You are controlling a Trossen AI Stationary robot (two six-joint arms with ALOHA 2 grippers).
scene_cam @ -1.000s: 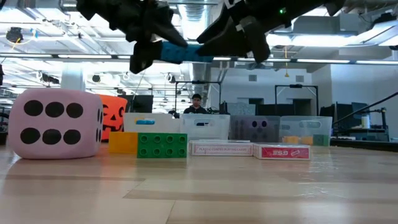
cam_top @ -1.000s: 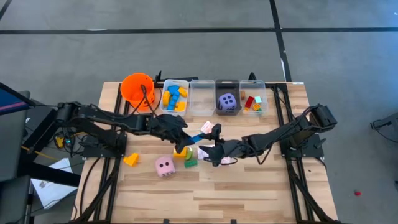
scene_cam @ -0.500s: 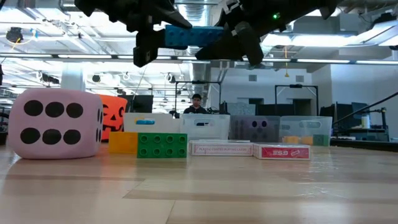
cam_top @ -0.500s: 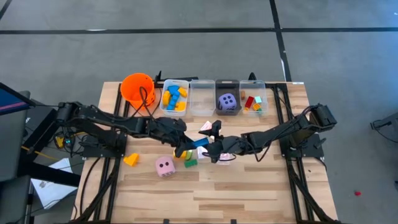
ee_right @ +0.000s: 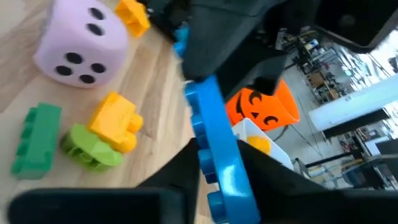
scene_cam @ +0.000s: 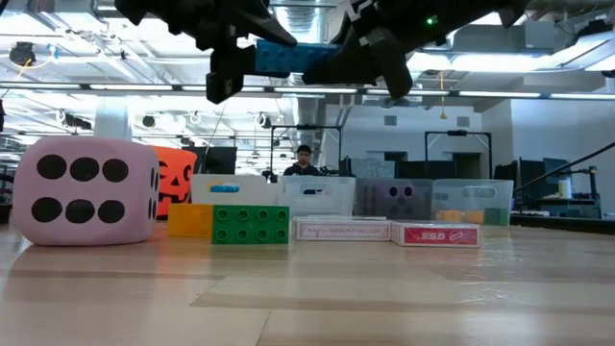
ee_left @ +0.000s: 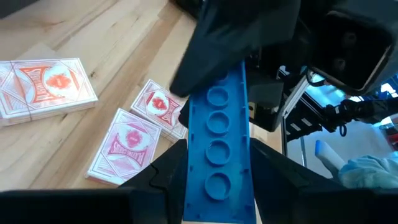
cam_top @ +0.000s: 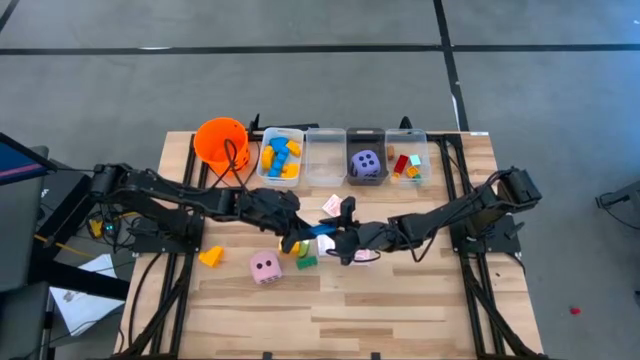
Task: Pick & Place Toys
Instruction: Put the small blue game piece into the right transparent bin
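Left gripper [cam_top: 296, 232]: closed on one end of the blue block [cam_top: 320, 229], held above the table.
Block: judged light, stiff and smooth; best gripped across its flat sides, away from the studs.
Right gripper [cam_top: 338, 238]: jaws set around the block's other end; a firm grip cannot be told.
Left wrist view: the block's hollow underside and cards [ee_left: 127, 143] under the jaws are shown.
Low view: block [scene_cam: 293, 58] seen well clear of the green block [scene_cam: 250, 225].
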